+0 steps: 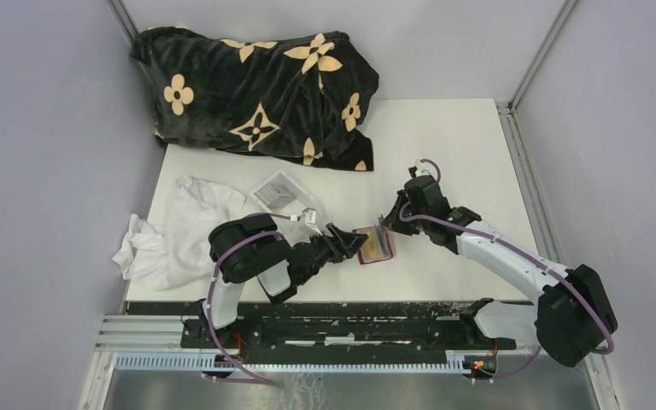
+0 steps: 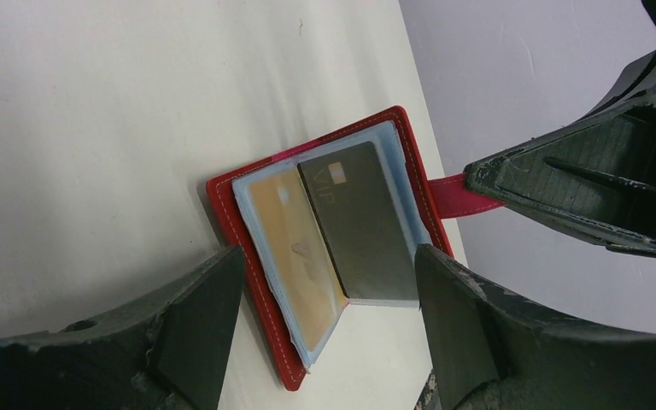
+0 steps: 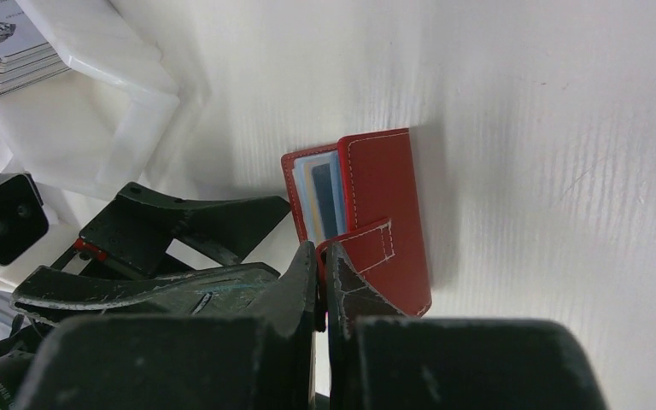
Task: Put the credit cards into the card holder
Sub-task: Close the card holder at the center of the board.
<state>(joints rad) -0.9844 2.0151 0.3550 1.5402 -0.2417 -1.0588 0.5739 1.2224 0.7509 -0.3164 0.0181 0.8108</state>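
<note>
The red card holder (image 1: 376,248) lies open on the table at the middle. In the left wrist view its red edge (image 2: 222,201) frames a yellow-orange card (image 2: 295,248) and a grey card (image 2: 359,222) in pale blue sleeves. My right gripper (image 3: 320,256) is shut on the holder's snap tab (image 2: 457,195) and holds one flap (image 3: 384,188) raised; it also shows from above (image 1: 384,224). My left gripper (image 2: 329,282) is open, its fingers either side of the holder's near end, not touching the cards; it also shows from above (image 1: 354,242).
A clear plastic box (image 1: 278,192) with printed cards stands left of the holder, also in the right wrist view (image 3: 94,94). A crumpled white cloth (image 1: 179,231) lies at the left. A black flowered blanket (image 1: 256,85) covers the far left.
</note>
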